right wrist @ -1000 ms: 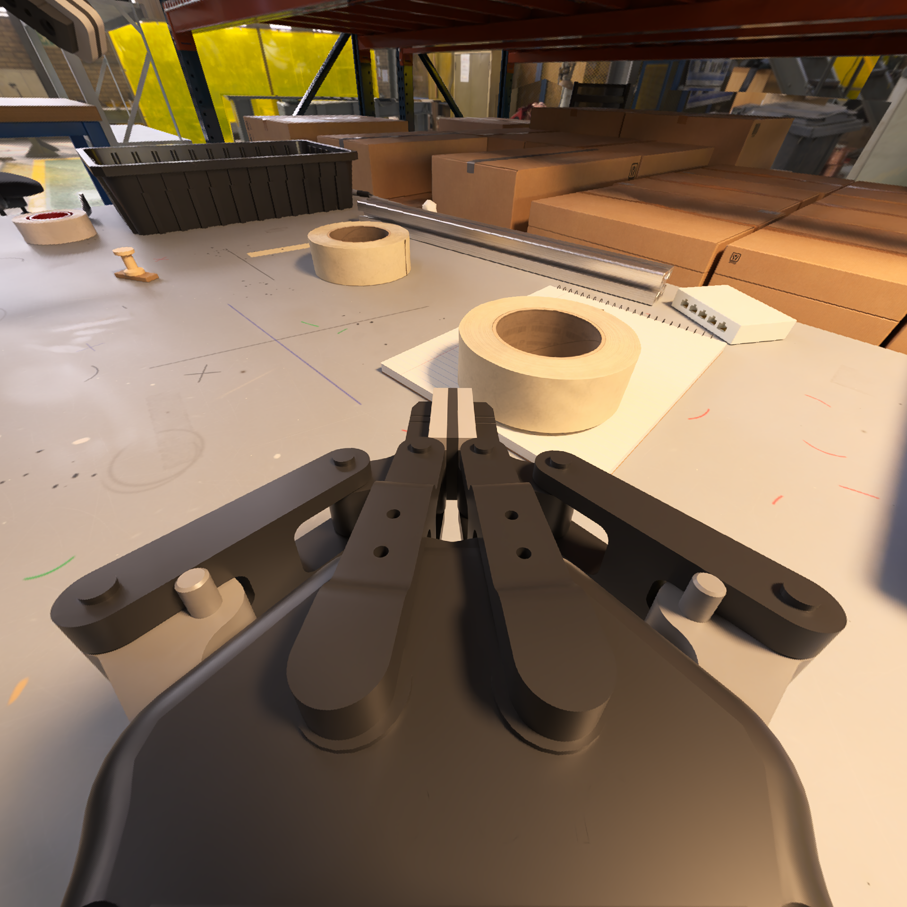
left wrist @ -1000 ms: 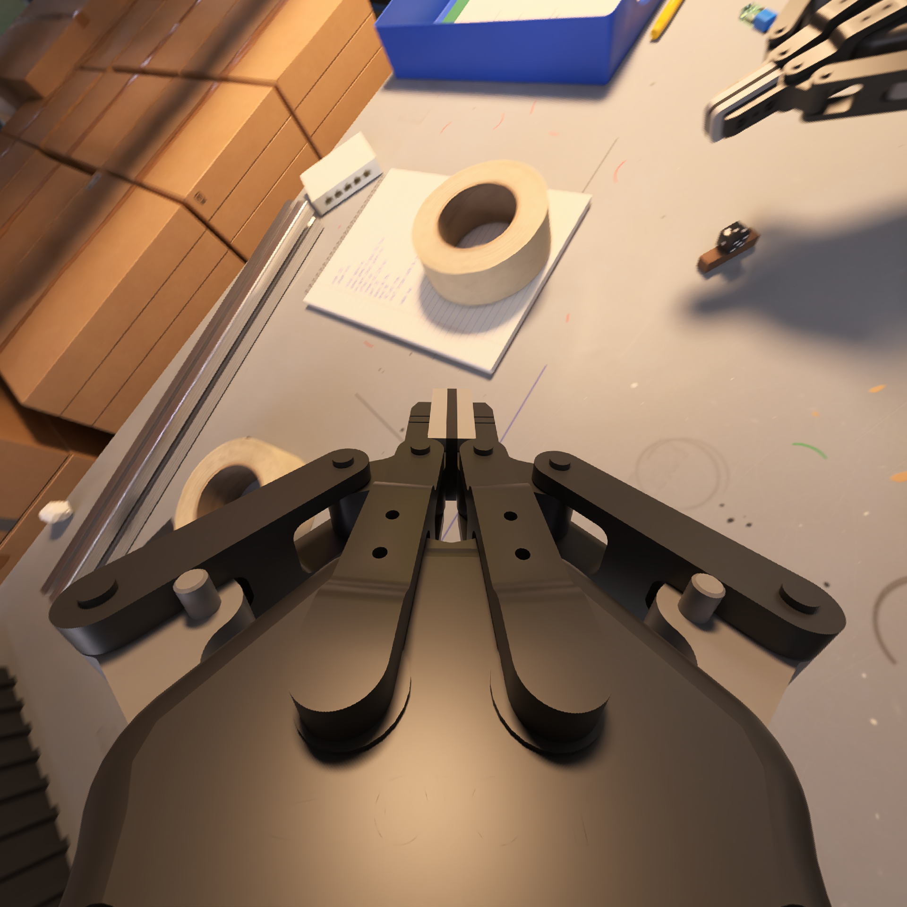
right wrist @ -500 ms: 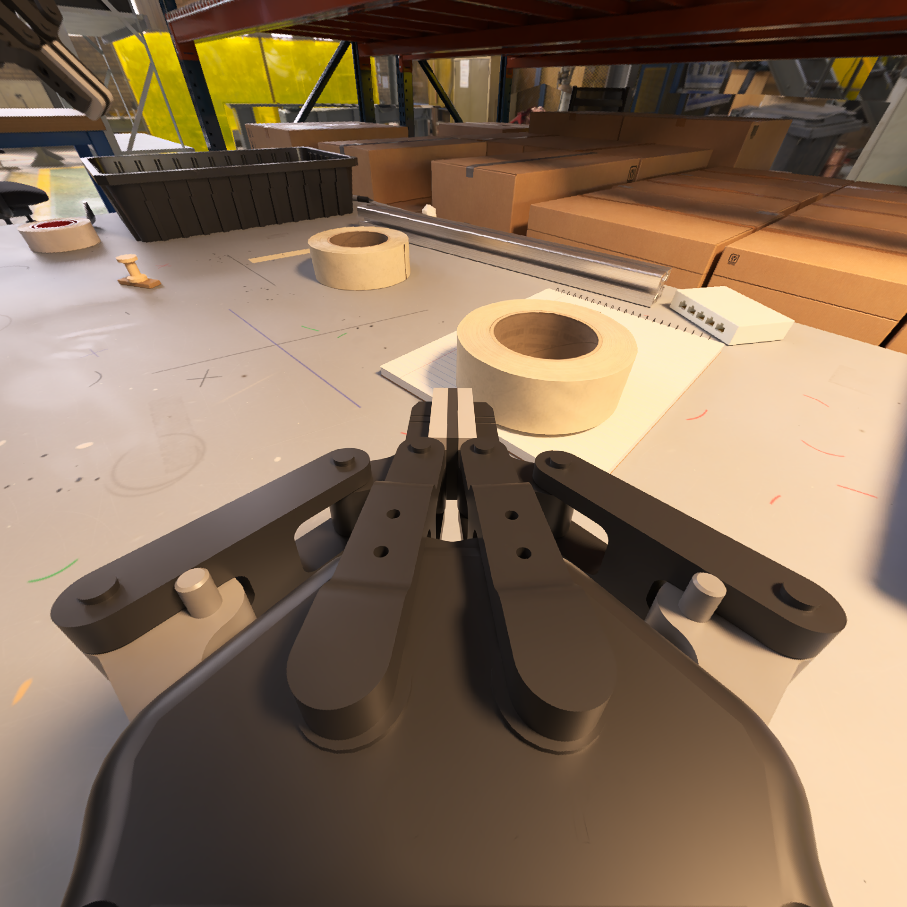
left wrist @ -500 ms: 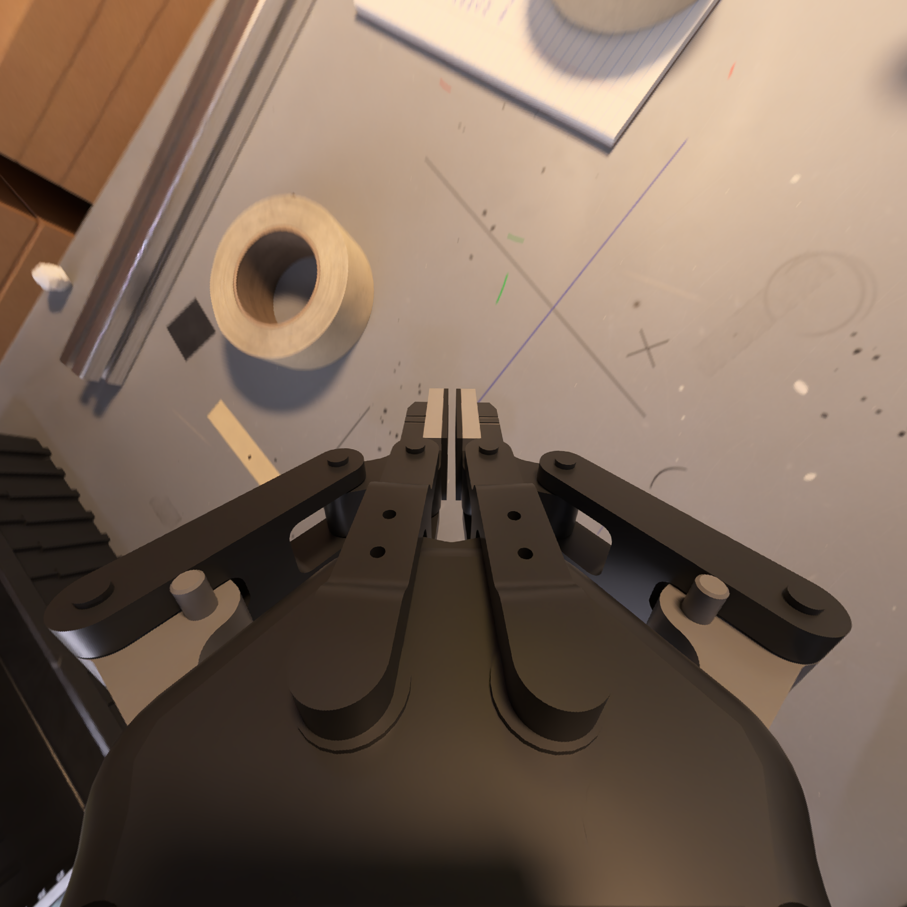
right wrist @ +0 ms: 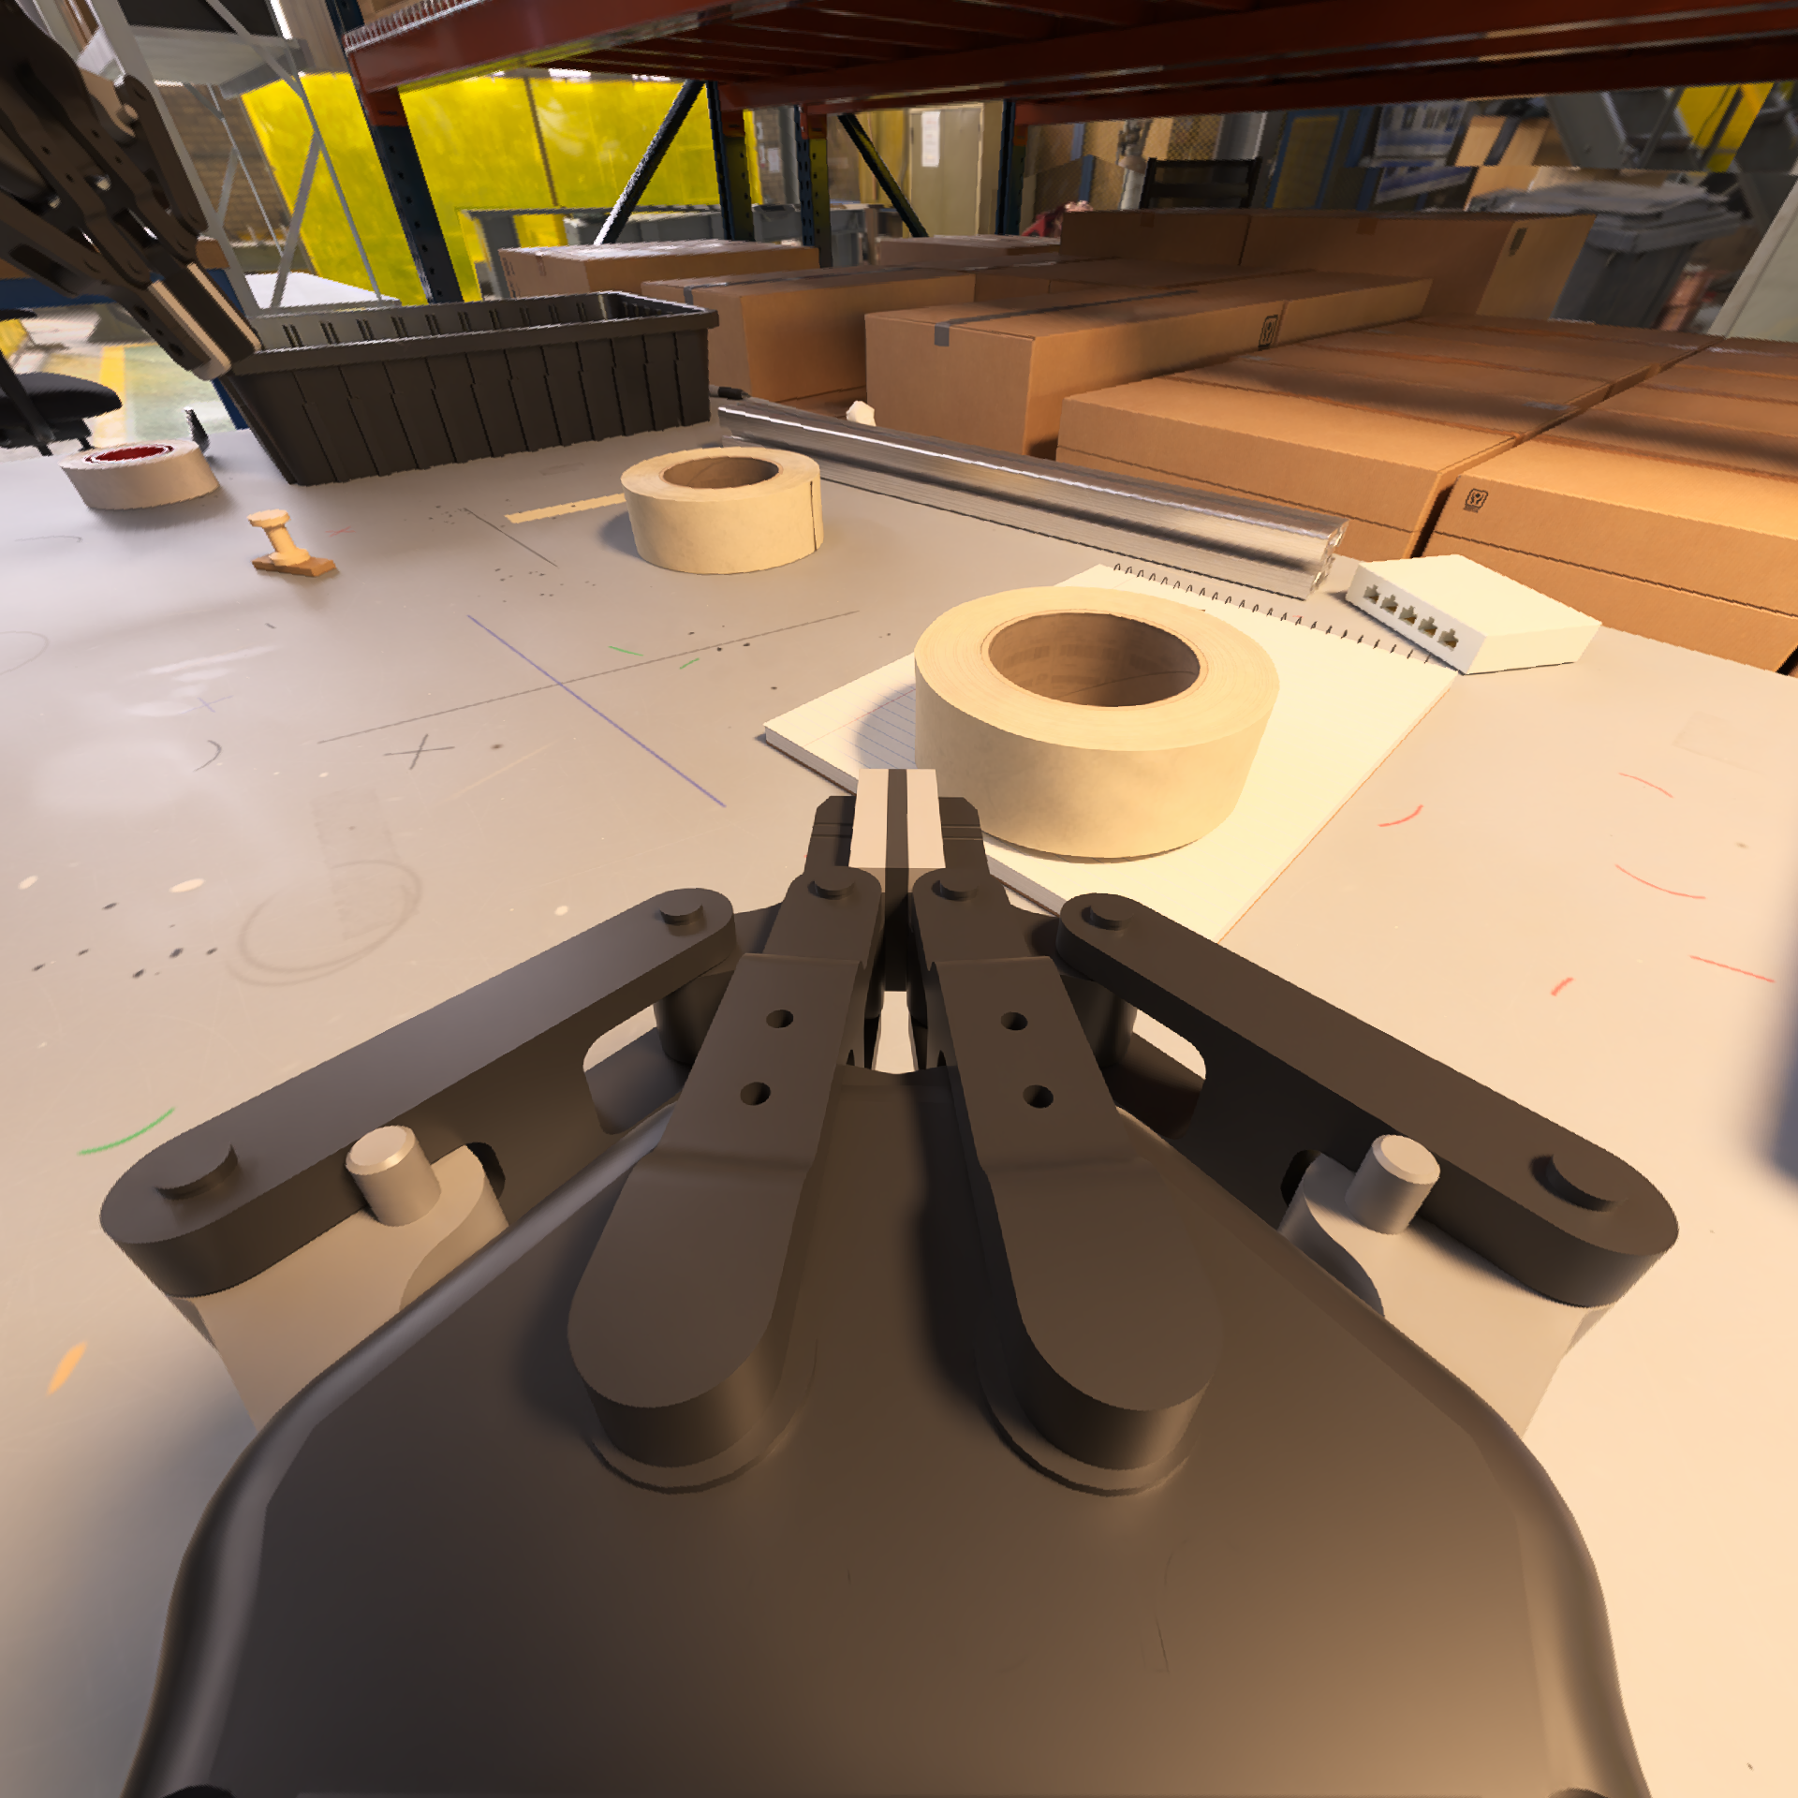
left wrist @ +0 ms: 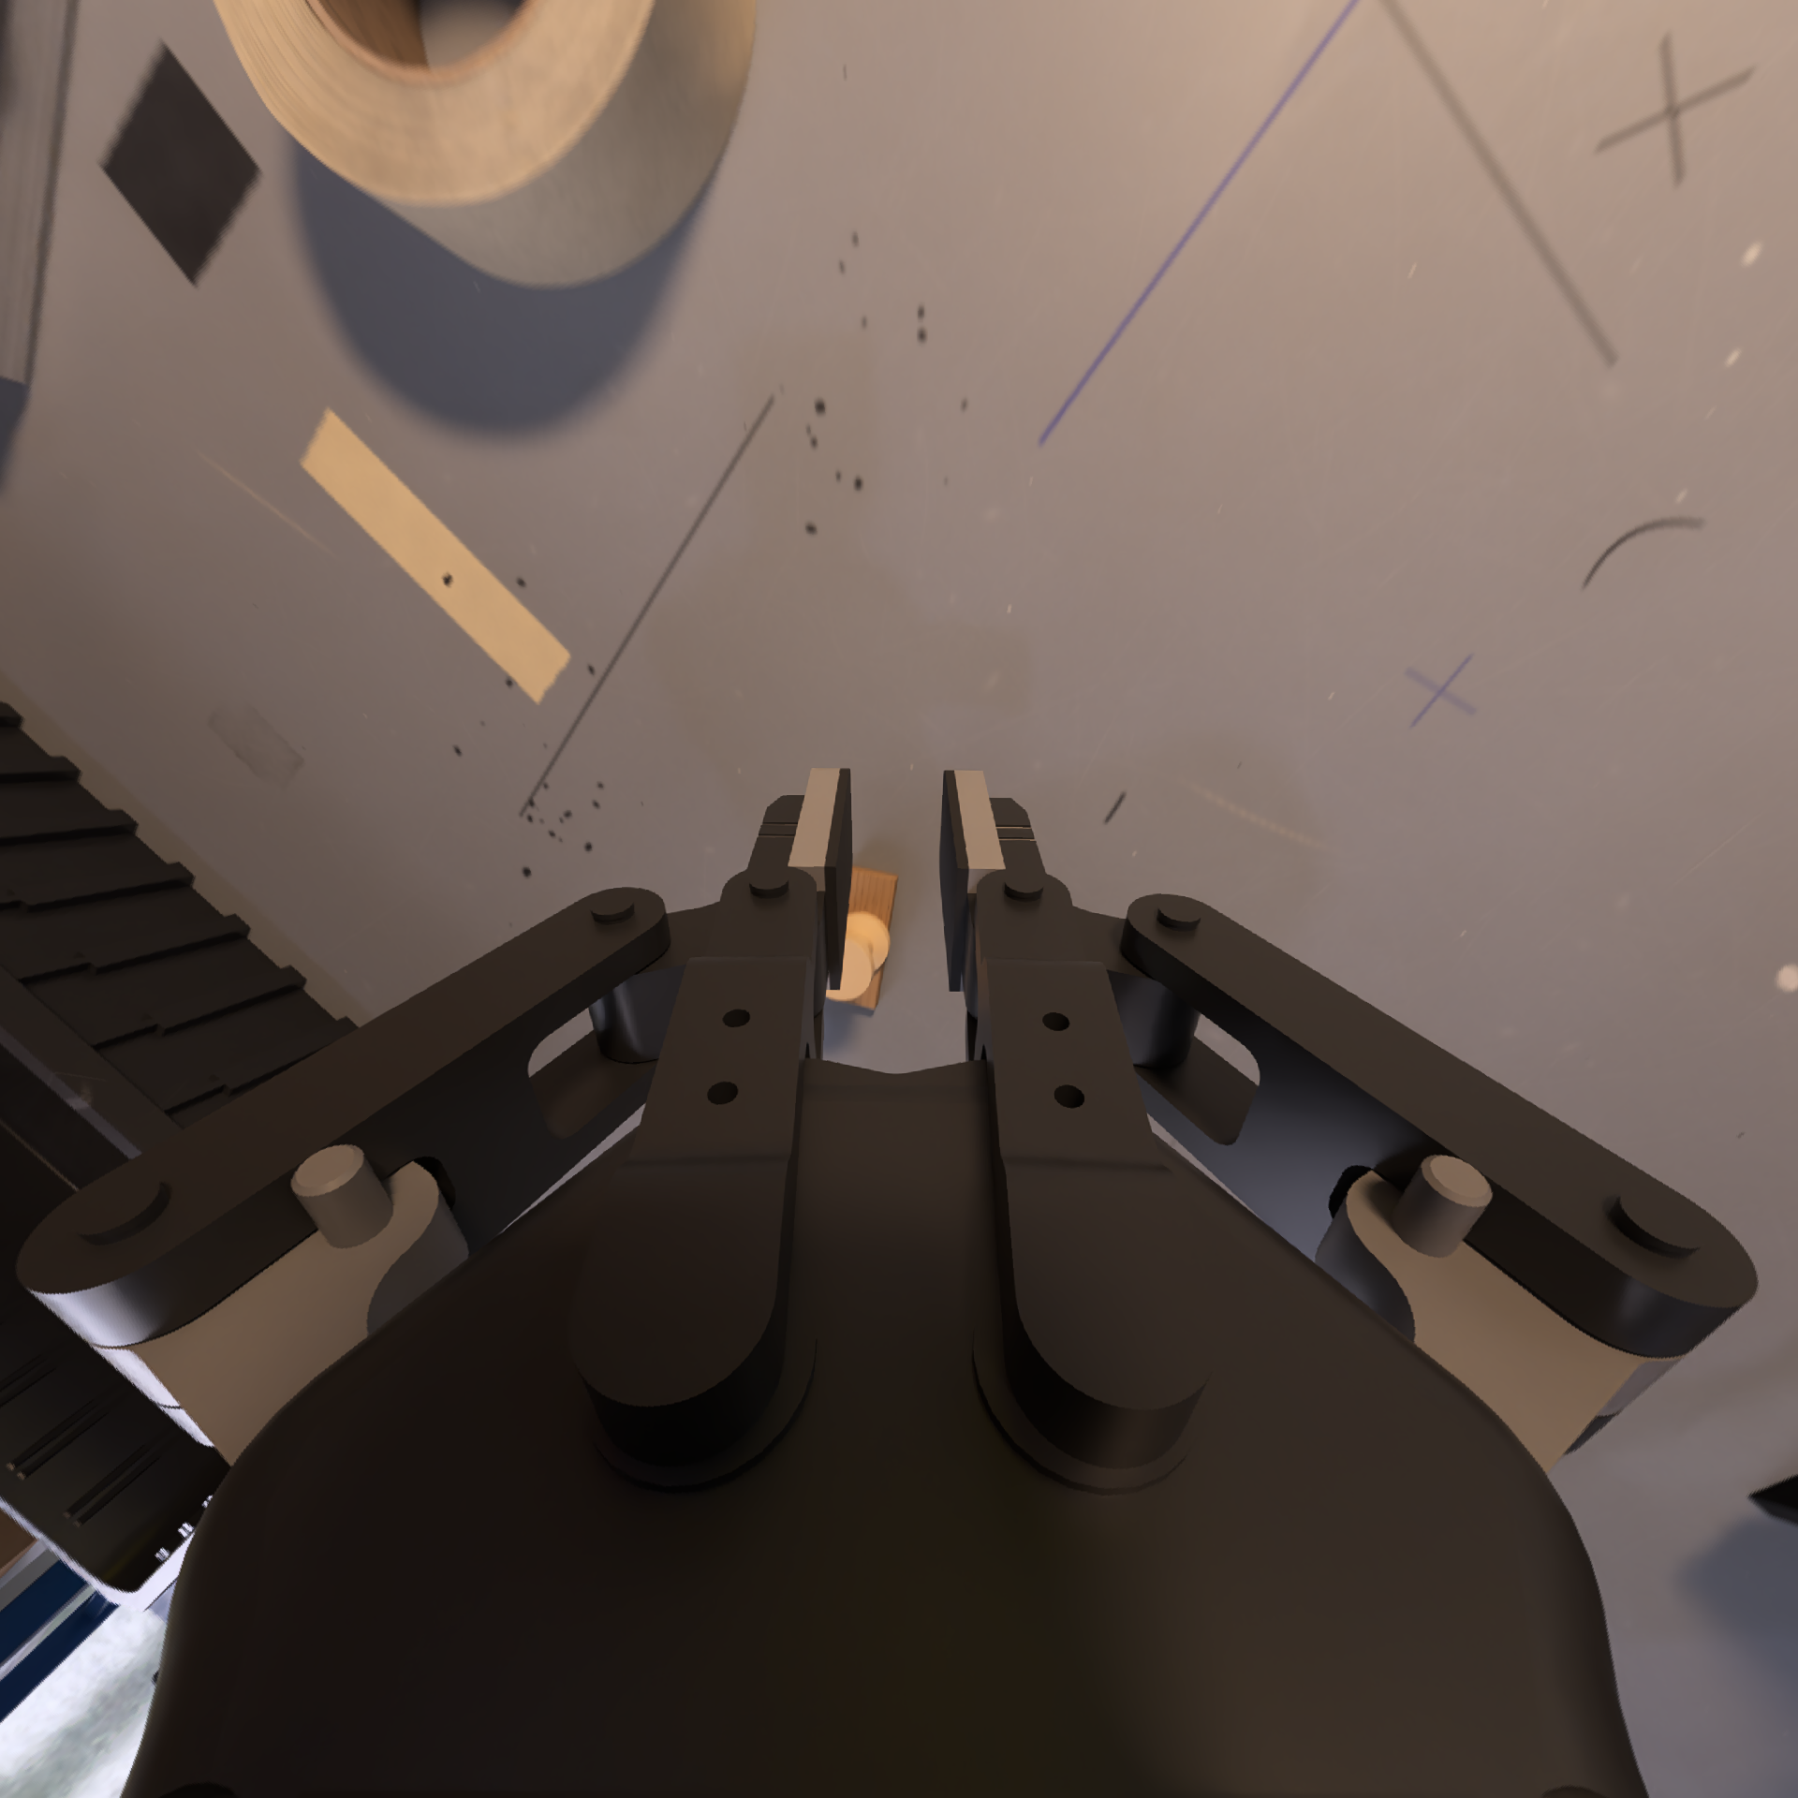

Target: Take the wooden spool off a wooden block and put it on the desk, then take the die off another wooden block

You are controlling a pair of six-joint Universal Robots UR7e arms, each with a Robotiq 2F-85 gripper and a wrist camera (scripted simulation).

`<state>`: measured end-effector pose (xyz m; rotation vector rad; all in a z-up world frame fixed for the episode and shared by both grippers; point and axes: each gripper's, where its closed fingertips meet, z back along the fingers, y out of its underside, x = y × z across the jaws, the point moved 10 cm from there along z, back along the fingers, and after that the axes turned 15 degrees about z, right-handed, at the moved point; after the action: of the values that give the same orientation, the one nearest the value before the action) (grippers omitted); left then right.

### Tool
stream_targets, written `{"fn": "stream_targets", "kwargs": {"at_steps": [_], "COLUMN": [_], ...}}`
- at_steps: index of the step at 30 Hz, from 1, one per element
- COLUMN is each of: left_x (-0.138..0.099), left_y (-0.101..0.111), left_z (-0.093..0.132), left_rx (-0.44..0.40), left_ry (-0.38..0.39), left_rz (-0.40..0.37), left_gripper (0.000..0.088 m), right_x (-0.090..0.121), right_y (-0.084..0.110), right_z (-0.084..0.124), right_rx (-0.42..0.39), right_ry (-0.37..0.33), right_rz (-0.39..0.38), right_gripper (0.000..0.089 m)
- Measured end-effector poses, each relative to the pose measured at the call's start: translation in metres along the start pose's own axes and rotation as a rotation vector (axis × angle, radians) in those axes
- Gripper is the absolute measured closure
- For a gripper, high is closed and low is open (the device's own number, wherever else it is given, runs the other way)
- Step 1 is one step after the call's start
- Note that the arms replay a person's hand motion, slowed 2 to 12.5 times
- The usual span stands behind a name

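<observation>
The pale wooden spool point(left wrist: 864, 942) stands on a small wooden block point(left wrist: 873, 890) on the grey desk. My left gripper point(left wrist: 895, 812) hangs above it, partly open and empty, with the spool seen between its fingers, close to the left one. In the right wrist view the spool point(right wrist: 274, 537) stands upright on its block point(right wrist: 295, 562) at the far left, with the left gripper's fingertips point(right wrist: 199, 316) high above it. My right gripper point(right wrist: 898, 817) is shut and empty, low over the desk beside a tape roll point(right wrist: 1090, 715). No die is in view.
A notepad point(right wrist: 1343, 720) lies under the near tape roll. A second tape roll point(right wrist: 722, 508) point(left wrist: 486, 88), a dark bin point(right wrist: 467, 379) point(left wrist: 117, 934), a metal bar point(right wrist: 1022, 491), a white box point(right wrist: 1469, 613), a red-cored roll point(right wrist: 141, 469) and cardboard boxes point(right wrist: 1265, 428) line the back.
My left gripper has travelled along the desk past the second tape roll to above the spool, and its fingers have opened. My right gripper has barely moved.
</observation>
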<state>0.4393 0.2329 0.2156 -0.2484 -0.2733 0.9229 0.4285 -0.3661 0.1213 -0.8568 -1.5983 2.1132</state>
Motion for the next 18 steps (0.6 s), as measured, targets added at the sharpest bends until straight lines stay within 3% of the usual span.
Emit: {"fn": "stream_targets", "kwargs": {"at_steps": [18], "left_x": [0.031], "left_y": [0.041], "left_z": [-0.042], "left_rx": [0.234], "left_ry": [0.027], "left_rz": [-0.033], "left_gripper": [0.0654], "right_x": [0.002], "right_y": [0.001], "right_z": [0.000], "right_rx": [0.015], "right_ry": [-0.007], "right_rz": [0.013], "right_gripper": [0.0893]}}
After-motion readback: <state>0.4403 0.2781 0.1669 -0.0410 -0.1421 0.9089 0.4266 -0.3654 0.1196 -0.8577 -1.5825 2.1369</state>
